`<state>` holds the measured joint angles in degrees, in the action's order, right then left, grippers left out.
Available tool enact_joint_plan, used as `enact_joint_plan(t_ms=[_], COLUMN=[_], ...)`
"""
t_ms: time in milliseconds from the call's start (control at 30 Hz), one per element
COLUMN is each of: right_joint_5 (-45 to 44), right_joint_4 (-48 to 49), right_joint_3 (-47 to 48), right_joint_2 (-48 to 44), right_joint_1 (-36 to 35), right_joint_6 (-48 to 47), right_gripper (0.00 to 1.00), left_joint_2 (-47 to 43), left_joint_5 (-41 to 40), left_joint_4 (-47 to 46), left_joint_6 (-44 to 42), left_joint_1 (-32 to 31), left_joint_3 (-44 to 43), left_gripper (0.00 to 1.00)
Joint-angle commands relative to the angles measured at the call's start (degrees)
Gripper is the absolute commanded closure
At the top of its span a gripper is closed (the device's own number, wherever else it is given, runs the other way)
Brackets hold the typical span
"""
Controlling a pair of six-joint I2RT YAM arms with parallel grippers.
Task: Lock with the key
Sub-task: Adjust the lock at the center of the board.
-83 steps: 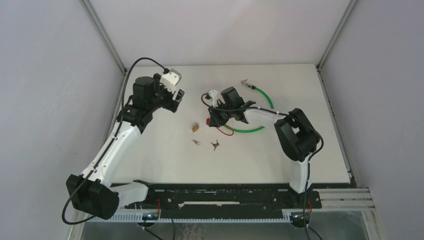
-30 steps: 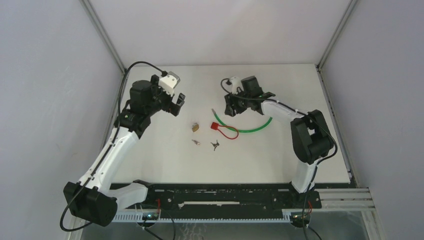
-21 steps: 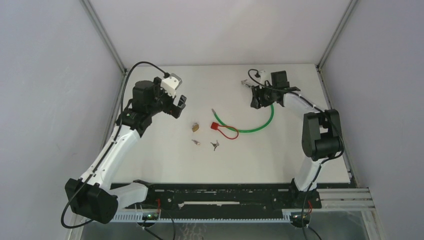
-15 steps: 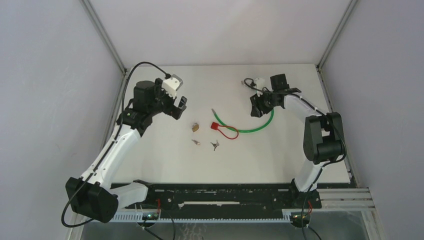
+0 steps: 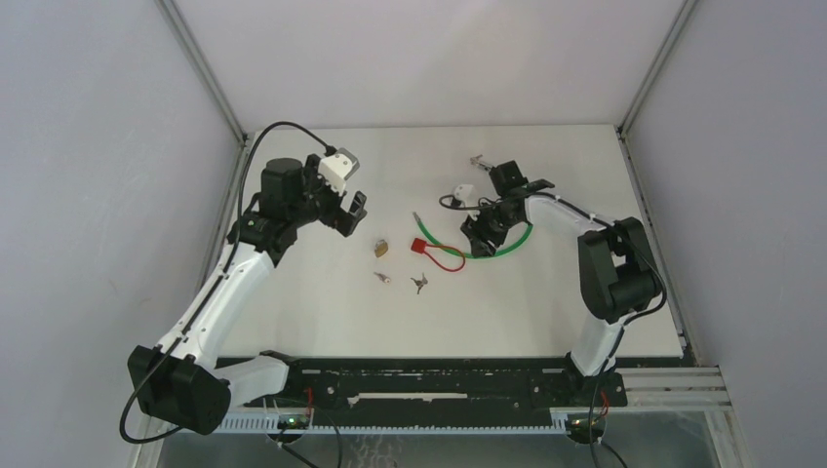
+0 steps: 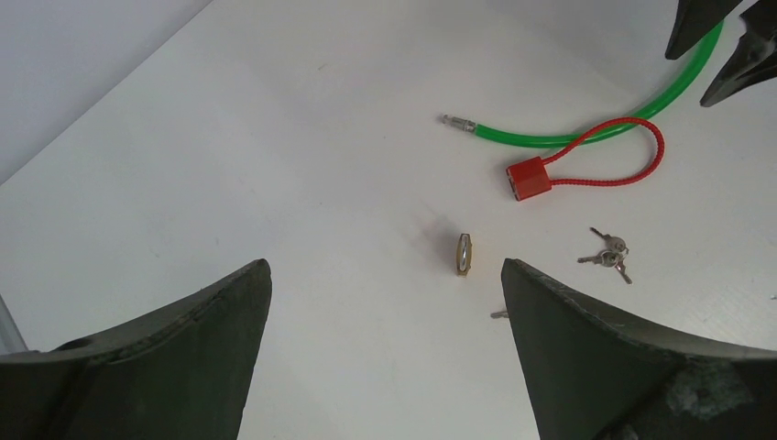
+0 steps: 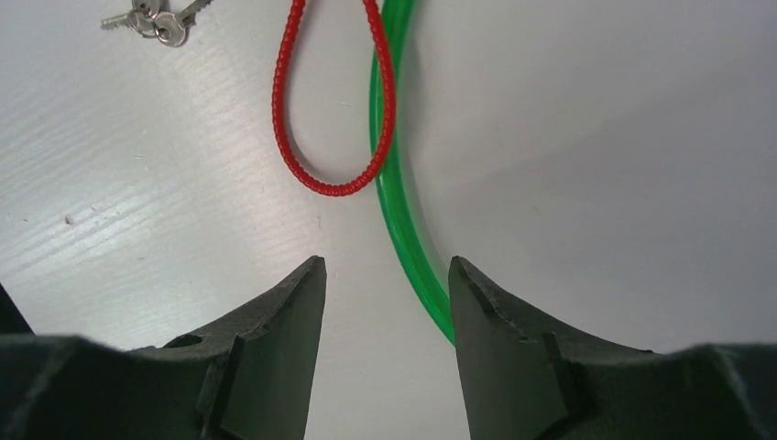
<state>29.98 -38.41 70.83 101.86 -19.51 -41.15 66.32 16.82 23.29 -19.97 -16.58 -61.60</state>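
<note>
On table (image 5: 507, 312) centre: keys (image 6: 607, 257) near brass padlock (image 6: 465, 253) and red cable lock (image 6: 529, 177), ungrasped; left claw (image 6: 385, 270) wide, empty; right claw (image 7: 385, 266) half-open, empty, over green cable (image 6: 568, 139). Risk: snagging cable, scattering keys.

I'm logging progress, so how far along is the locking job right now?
Nothing looks done: the keys lie loose on the table, apart from the red cable lock and brass padlock. In hand: nothing; left jaws open near the padlock, right jaws open over the green cable. Left: grasping a key, inserting, turning.
</note>
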Motion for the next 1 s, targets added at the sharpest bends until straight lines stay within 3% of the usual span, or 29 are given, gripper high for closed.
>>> enact_joint_plan(t_ms=[0,633,967], right_joint_5=[-4.0,-13.8,-14.1], right_joint_4=[0.5,9.1,10.5], right_joint_3=[-0.1,-5.8,-6.1], right_joint_2=[1.4,2.6,1.7], right_joint_1=[-2.0,-4.3,-0.1], right_joint_6=[-3.2,-4.5,3.2], right_gripper=[0.4,0.48,0.77], left_joint_2=[-1.5,-1.6,0.1], left_joint_5=[2.6,5.2,4.8], left_joint_4=[-0.6,-0.4,-3.9], left_joint_6=[-1.1,-1.8,2.4], left_joint_1=[0.1,0.1,0.1], left_joint_3=[-0.7,-0.2,0.4], left_gripper=[0.0,0.0,0.0])
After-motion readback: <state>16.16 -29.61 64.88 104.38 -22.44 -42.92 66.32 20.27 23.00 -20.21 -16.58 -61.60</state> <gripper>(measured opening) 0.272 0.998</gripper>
